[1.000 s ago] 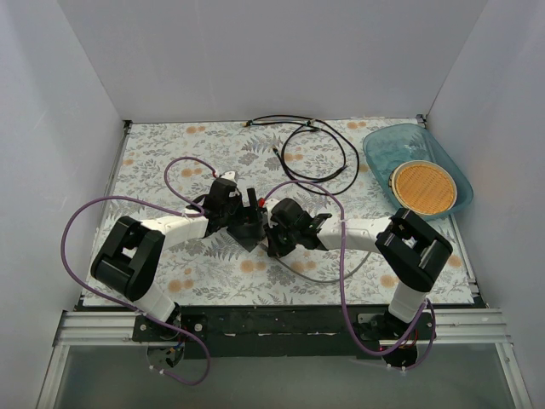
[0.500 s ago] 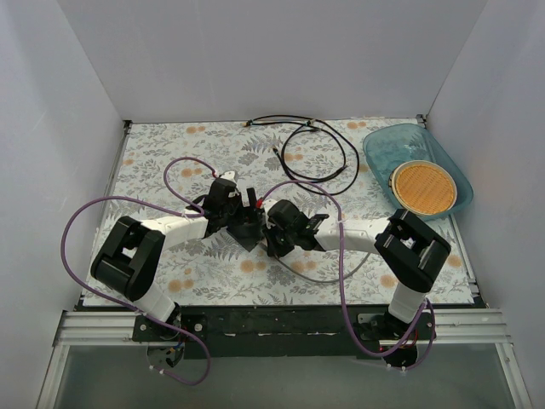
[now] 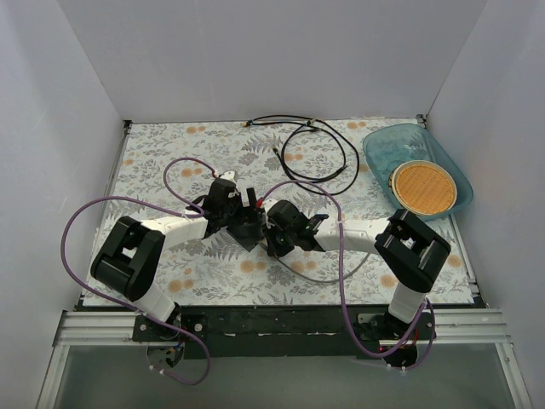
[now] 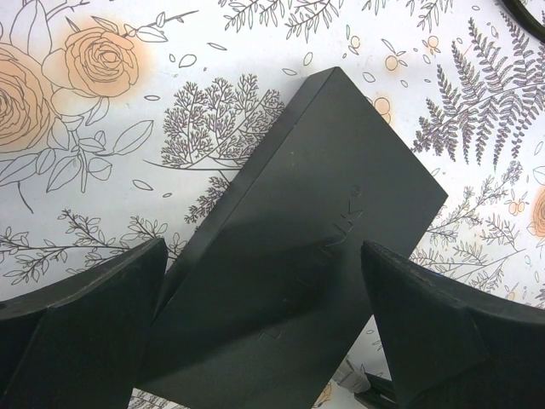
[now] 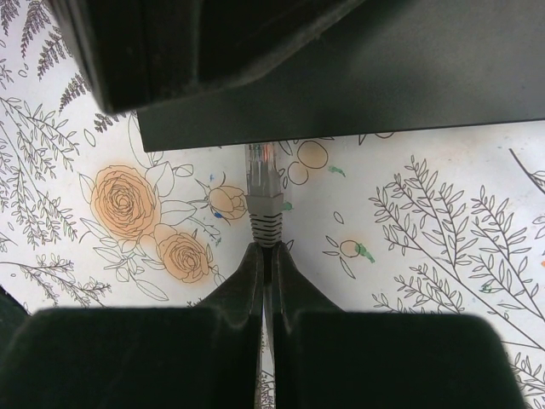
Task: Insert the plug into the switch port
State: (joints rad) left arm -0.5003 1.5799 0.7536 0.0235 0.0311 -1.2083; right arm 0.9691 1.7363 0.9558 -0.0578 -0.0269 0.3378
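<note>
The switch (image 4: 298,256), a flat black box, lies on the flowered table cover, skewed between the fingers of my left gripper (image 4: 264,249). Both fingers stand open at its sides. In the top view the switch (image 3: 248,230) sits mid-table, with my left gripper (image 3: 244,215) over it and my right gripper (image 3: 269,234) right beside it. My right gripper (image 5: 266,251) is shut on the cable just behind the grey plug (image 5: 262,192). The plug's clear tip touches the switch's near edge (image 5: 383,94); the port itself is hidden. The plug also shows in the left wrist view (image 4: 350,376).
A blue tray (image 3: 383,141) holding a round woven mat (image 3: 423,187) stands at the back right. A black cable (image 3: 315,153) loops at the back middle. A grey cable (image 3: 328,277) trails behind my right gripper. Purple arm cables (image 3: 183,162) arc over the left side.
My right gripper has stayed in place, holding the plug up to the switch's edge. The left gripper and the switch have stayed in place.
</note>
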